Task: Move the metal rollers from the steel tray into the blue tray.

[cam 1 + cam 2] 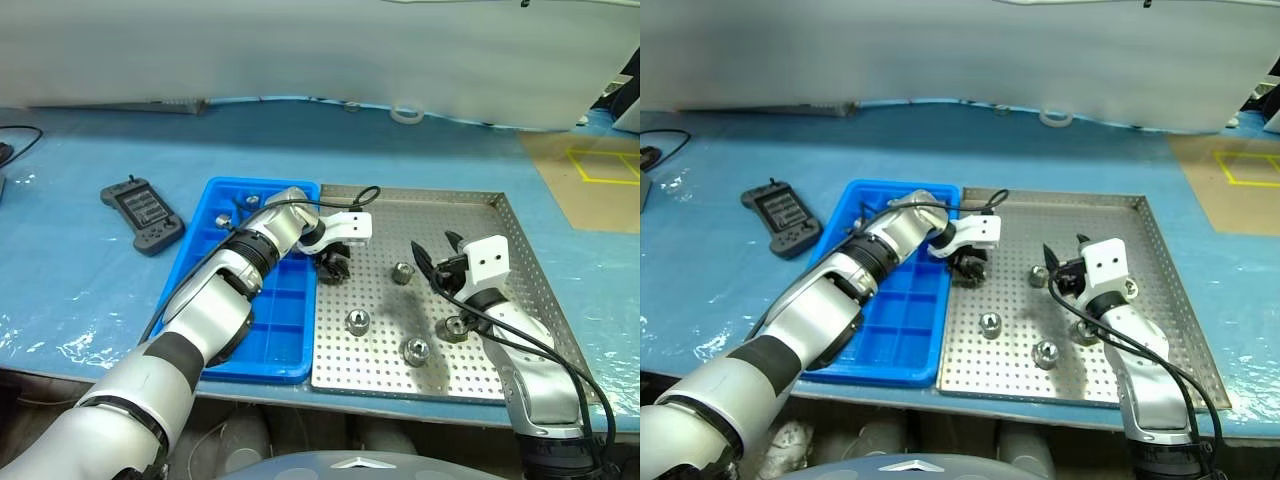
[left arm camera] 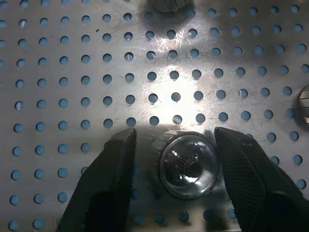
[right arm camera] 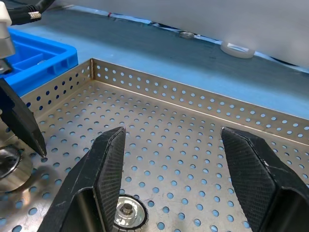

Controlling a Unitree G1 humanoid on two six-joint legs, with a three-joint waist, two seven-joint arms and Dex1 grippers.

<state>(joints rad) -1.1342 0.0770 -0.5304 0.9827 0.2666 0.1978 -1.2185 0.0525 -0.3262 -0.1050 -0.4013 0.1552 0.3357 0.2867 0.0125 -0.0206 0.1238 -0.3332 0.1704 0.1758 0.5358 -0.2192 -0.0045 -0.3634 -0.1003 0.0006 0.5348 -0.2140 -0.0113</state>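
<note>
My left gripper [image 1: 333,265] points down at the left part of the steel tray [image 1: 500,220], just past the blue tray's [image 1: 280,330] right edge. Its open fingers [image 2: 113,179] straddle one metal roller [image 2: 187,166], with a small gap still showing on one side. My right gripper [image 1: 438,250] hovers open over the steel tray's middle, nothing between its fingers [image 3: 108,169], and a roller [image 3: 126,212] lies below it. Loose rollers lie on the steel tray [image 1: 402,272], [image 1: 357,321], [image 1: 416,350]. Two rollers [image 1: 250,203] sit in the blue tray's far compartments.
A dark grey handheld controller [image 1: 142,215] lies on the blue table cover left of the blue tray. A white tape ring [image 1: 406,113] rests at the back by the white sheet. The steel tray's raised rim [image 3: 193,99] borders the far side.
</note>
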